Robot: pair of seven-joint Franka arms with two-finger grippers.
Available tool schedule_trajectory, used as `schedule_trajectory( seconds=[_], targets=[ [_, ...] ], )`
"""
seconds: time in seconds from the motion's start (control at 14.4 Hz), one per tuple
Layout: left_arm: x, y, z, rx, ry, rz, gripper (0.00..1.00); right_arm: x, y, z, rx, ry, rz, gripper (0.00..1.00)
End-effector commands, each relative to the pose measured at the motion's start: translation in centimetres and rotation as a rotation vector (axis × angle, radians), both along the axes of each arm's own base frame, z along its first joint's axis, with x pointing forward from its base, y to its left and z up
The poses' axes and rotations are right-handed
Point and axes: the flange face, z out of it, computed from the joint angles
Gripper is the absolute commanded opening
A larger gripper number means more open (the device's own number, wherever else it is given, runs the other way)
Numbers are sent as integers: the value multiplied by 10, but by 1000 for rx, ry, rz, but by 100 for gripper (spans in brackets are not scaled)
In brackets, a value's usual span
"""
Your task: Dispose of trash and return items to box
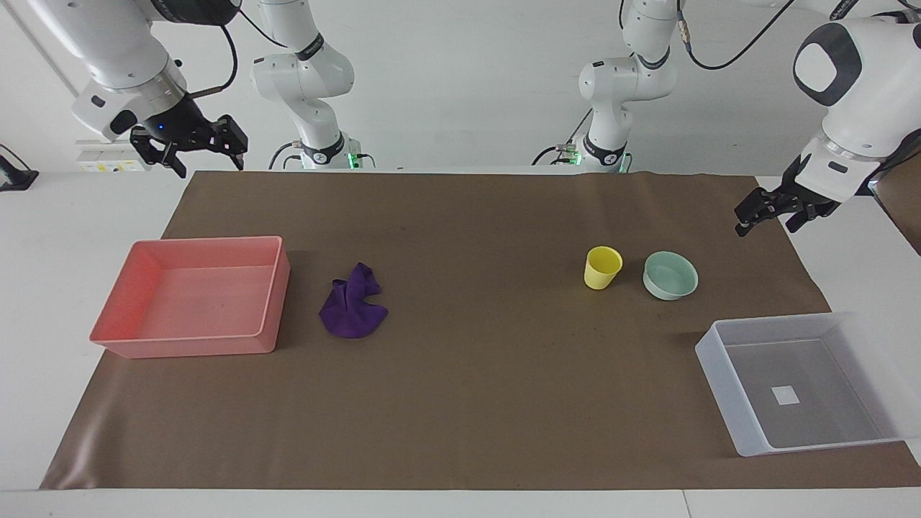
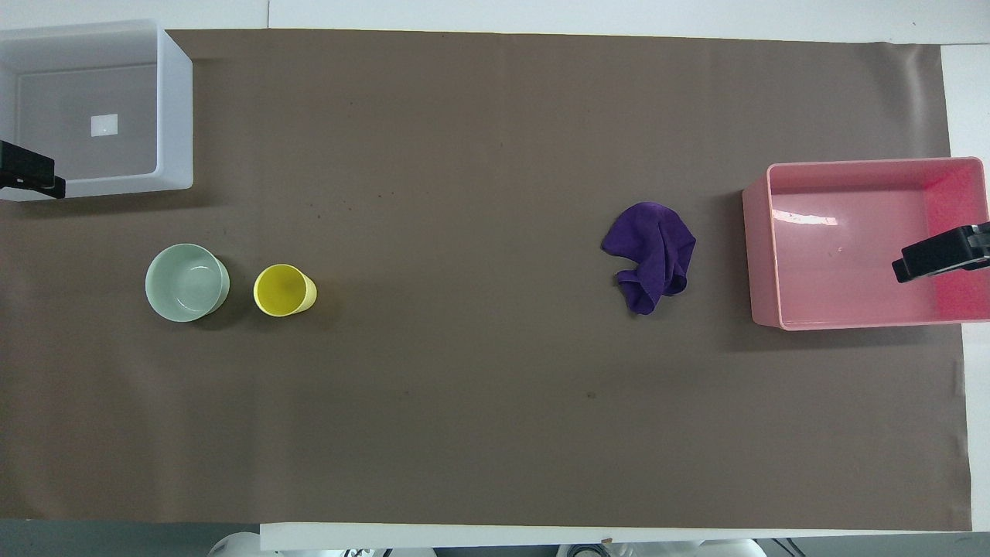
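Facing view, purple cloth beside pink tray

My purple cloth wad lies crumpled on the mat. Yellow cup upright beside mint bowl. Translucent box farther out, holding nothing.

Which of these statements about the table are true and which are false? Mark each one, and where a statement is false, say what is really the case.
1. The yellow cup stands beside the green bowl. True.
2. The purple cloth lies inside the pink tray. False: it lies on the brown mat beside the tray.
3. The clear box holds nothing but a white label on its bottom. True.
4. The left gripper holds the cup. False: it hangs empty in the air, apart from the cup.
5. The right gripper is open and holds nothing. True.
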Motion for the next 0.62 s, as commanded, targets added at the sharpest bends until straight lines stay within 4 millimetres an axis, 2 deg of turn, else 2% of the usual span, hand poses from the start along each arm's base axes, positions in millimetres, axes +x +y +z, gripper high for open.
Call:
schedule_trajectory(
  seconds=[0.0, 0.28, 0.35, 0.42, 0.48, 0.55],
  targets=[
    [-1, -3, 2, 11, 9, -2, 100, -3, 5, -1, 4, -13, -35, 99],
    [-10, -2, -6, 11, 21, 14, 100, -3, 7, -2, 7, -15, -33, 99],
    [-16, -1, -16, 11, 35, 31, 100, -3, 8, -3, 8, -16, -35, 99],
    [-17, 3, -24, 10, -14, 52, 100, 0, 18, -8, 23, -27, -29, 99],
    [-17, 6, -38, 8, -66, 62, 100, 3, 30, -14, 70, -57, -38, 99],
    [-21, 11, -55, 7, -83, 67, 100, 6, 34, -21, 87, -69, -46, 99]
  ],
)
